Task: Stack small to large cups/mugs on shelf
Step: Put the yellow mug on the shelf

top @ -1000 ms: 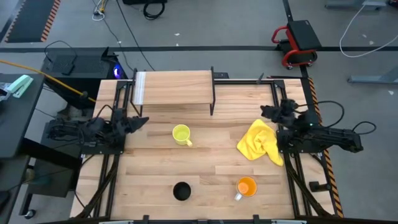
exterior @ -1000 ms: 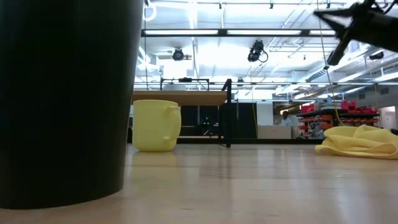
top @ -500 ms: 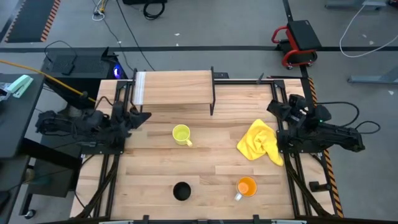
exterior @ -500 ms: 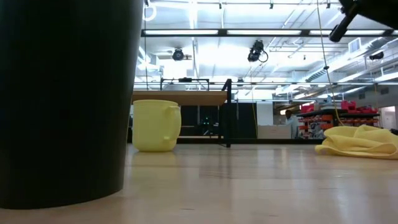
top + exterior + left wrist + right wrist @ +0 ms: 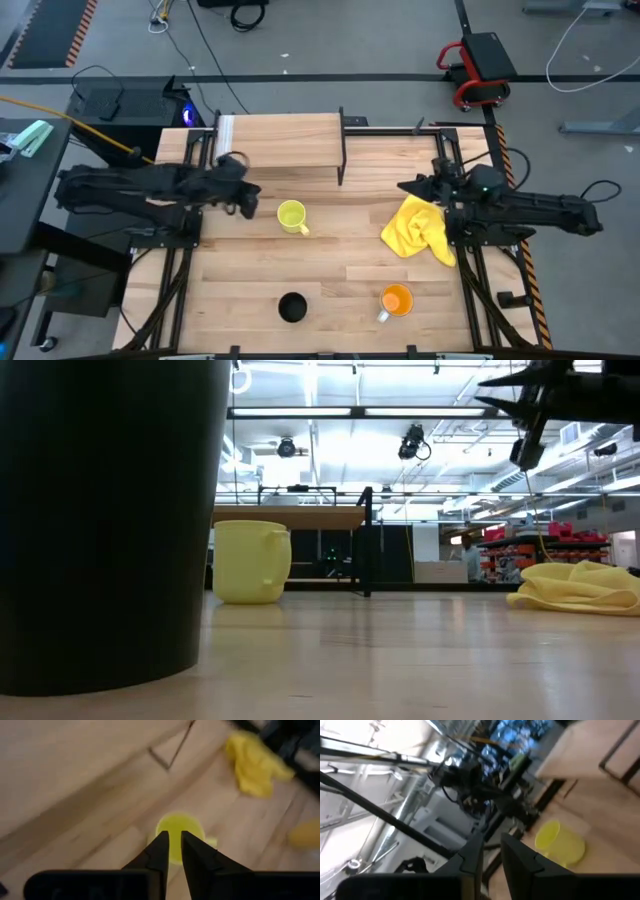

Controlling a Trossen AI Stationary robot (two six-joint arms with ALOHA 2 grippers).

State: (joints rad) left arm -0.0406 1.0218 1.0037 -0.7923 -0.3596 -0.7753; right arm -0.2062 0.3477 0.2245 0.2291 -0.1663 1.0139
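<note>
Nowhere legible writing — yellow mug (image 5: 291,214), shelf (image 5: 279,143)

On the plank table (image 5: 330,290) I count three cups: one yellow mug (image 5: 291,215), one orange mug (image 5: 397,300) with a pale handle, and one black cup (image 5: 292,306). There is one yellow cloth (image 5: 420,228) and one small raised shelf (image 5: 280,143). Two dark arms reach in, so two grippers: the left gripper (image 5: 245,199) and the right gripper (image 5: 407,186).
</note>
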